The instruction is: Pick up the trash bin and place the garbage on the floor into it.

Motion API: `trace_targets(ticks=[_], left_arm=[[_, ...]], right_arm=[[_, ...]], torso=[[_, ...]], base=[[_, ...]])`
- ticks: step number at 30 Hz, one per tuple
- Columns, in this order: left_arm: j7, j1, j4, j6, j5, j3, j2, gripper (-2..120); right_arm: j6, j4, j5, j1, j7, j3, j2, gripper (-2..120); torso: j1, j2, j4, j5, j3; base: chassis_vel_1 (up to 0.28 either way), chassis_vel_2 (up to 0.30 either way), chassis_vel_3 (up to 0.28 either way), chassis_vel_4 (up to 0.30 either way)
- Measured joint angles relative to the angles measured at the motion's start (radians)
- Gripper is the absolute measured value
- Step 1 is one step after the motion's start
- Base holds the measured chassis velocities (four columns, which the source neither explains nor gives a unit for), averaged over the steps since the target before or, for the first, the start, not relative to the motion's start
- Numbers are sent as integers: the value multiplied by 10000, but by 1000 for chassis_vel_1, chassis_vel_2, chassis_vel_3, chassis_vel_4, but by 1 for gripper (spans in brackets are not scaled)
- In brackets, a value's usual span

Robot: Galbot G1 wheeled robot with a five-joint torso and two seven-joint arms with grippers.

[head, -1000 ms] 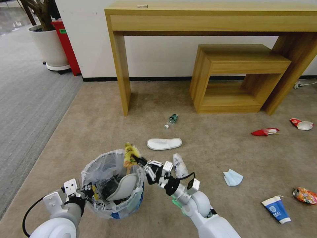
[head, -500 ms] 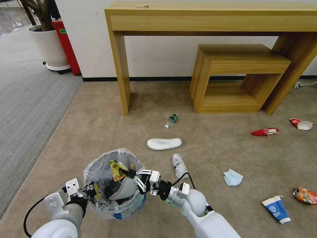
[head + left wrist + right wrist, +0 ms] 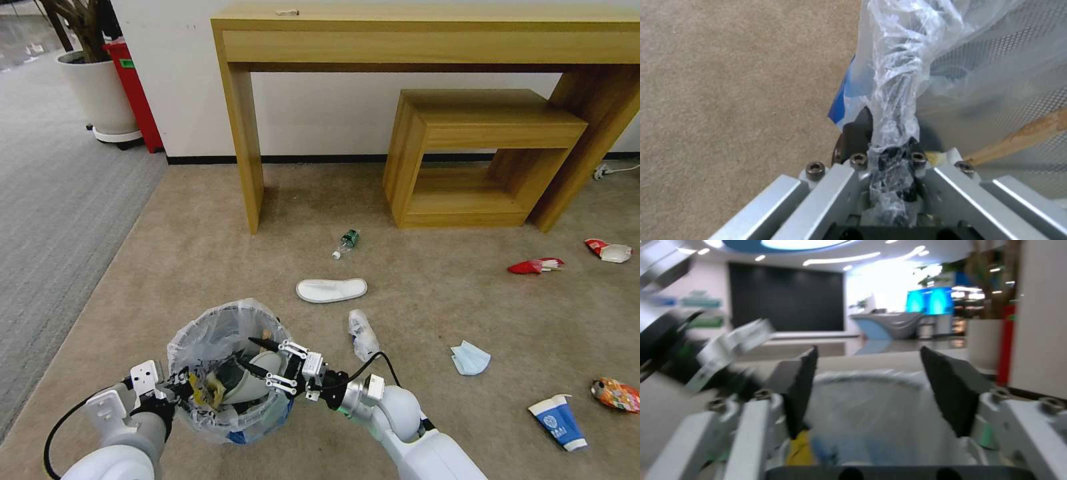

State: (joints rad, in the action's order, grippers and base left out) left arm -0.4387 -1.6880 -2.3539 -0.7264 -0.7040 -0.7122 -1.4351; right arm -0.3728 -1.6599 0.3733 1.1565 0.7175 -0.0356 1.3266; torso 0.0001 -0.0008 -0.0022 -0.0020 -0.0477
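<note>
The trash bin (image 3: 223,407), lined with a crinkled clear bag, hangs just above the floor (image 3: 200,253), and my left gripper (image 3: 175,387) is shut on its near rim (image 3: 891,133). My right gripper (image 3: 245,352) is open over the bin's mouth, its fingers (image 3: 802,386) wide apart. A white slipper (image 3: 257,375) and a yellow wrapper (image 3: 799,446) lie inside the bin. Garbage on the carpet: a slipper (image 3: 331,289), a green-label bottle (image 3: 347,242), crumpled plastic (image 3: 363,333), a blue mask (image 3: 470,358), a blue-white cup (image 3: 559,421) and wrappers (image 3: 535,266).
A wooden desk (image 3: 427,40) stands against the wall with a low wooden stool (image 3: 480,153) under it. A white planter (image 3: 100,93) and a red box (image 3: 137,93) are at the far left, beside grey ribbed carpet (image 3: 53,200). More litter (image 3: 609,250) lies far right.
My right gripper brought the yellow wrapper down from above the bin's rim into its mouth, then opened and let it go. The left arm and bin stayed put.
</note>
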Motion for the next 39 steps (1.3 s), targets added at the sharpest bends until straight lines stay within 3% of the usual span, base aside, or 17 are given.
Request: trace_targets(ticks=[2, 5, 9, 11, 15, 25, 29, 39], left_arm=[[10, 55, 90, 1, -36, -116, 99, 1], [11, 109, 134, 5, -82, -222, 189, 1], [11, 196, 155, 6, -259, -426, 326, 1], [11, 286, 178, 7, -265, -452, 313, 1], [12, 355, 215, 12, -297, -449, 325, 1], [109, 625, 250, 151, -110, -721, 355, 1], [312, 614, 434, 362, 449, -801, 449, 1], [343, 614, 533, 448, 571, -992, 515, 1]], right_arm=[[85, -221, 337, 119, -856, -86, -60, 78], [226, -432, 458, 231, -1484, -253, -103, 84], [276, -603, 402, 346, -2914, -1335, -111, 98], [197, -430, 388, 328, -3931, -1840, -125, 100], [206, -306, 583, 394, -4951, -2426, -203, 100], [164, 362, 222, 681, -5714, -3885, -114, 100], [54, 434, 172, 712, -6161, -4037, -99, 100], [-111, 541, 59, 736, -6202, -4216, -53, 100]], torso=[[0, 0, 1, 0, -1], [0, 0, 1, 0, -1], [0, 0, 0, 0, -1], [0, 0, 0, 2, -1], [0, 0, 0, 2, -1], [0, 0, -1, 3, -1], [1, 0, 0, 0, -1], [0, 0, 1, 0, -1]], base=[[0, 0, 0, 0], [0, 0, 0, 0], [0, 0, 0, 0], [0, 0, 0, 0], [0, 0, 0, 0], [0, 0, 0, 0], [0, 0, 0, 0], [0, 0, 0, 0]])
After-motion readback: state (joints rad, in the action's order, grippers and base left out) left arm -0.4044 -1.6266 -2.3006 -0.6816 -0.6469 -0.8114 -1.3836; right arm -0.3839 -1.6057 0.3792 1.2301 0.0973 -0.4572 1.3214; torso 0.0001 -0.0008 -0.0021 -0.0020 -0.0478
